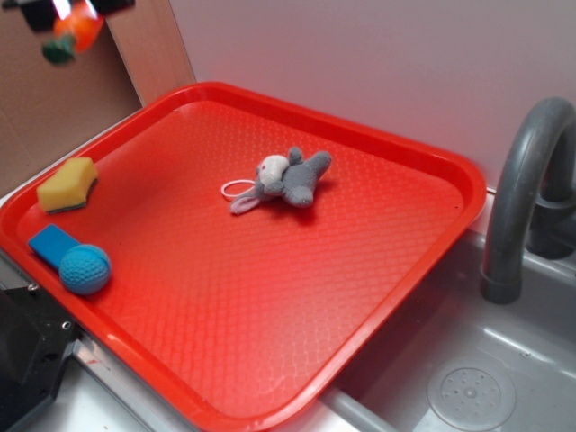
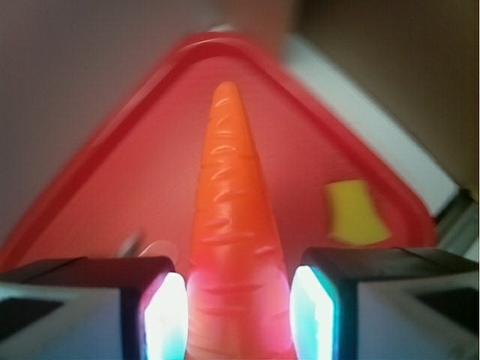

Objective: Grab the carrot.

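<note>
The orange carrot (image 2: 232, 225) fills the middle of the wrist view, its tip pointing away over the red tray (image 2: 112, 165). My gripper (image 2: 238, 315) is shut on the carrot's thick end, both pads pressed to its sides. In the exterior view the carrot (image 1: 76, 31) with its green stem end hangs at the top left corner, well above the tray (image 1: 270, 297), held by my gripper (image 1: 63, 13), which is mostly cut off by the frame edge.
On the tray lie a yellow sponge (image 1: 67, 184), a blue block (image 1: 52, 243), a blue ball (image 1: 85, 269) and a grey plush toy (image 1: 286, 180). A grey faucet (image 1: 526, 189) and sink (image 1: 468, 378) sit at the right.
</note>
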Action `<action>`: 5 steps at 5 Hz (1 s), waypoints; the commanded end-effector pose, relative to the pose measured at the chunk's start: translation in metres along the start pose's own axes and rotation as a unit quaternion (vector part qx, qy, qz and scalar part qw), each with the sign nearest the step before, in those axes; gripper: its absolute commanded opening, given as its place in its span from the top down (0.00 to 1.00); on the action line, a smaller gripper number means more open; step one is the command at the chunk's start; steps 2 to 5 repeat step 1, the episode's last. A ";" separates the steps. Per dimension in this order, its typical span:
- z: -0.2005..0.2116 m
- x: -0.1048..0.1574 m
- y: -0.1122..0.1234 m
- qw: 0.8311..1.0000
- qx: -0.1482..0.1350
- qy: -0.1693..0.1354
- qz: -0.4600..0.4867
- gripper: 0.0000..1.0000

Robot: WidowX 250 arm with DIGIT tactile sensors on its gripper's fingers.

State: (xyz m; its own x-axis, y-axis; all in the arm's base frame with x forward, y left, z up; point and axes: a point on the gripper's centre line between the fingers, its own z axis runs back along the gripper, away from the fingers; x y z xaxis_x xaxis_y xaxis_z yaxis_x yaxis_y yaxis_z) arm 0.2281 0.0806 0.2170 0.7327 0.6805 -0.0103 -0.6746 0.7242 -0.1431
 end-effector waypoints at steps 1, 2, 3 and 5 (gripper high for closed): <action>0.032 -0.033 -0.022 0.990 -0.016 -0.035 -0.135 1.00; 0.032 -0.033 -0.022 0.990 -0.016 -0.035 -0.135 1.00; 0.032 -0.033 -0.022 0.990 -0.016 -0.035 -0.135 1.00; 0.032 -0.033 -0.022 0.990 -0.016 -0.035 -0.135 1.00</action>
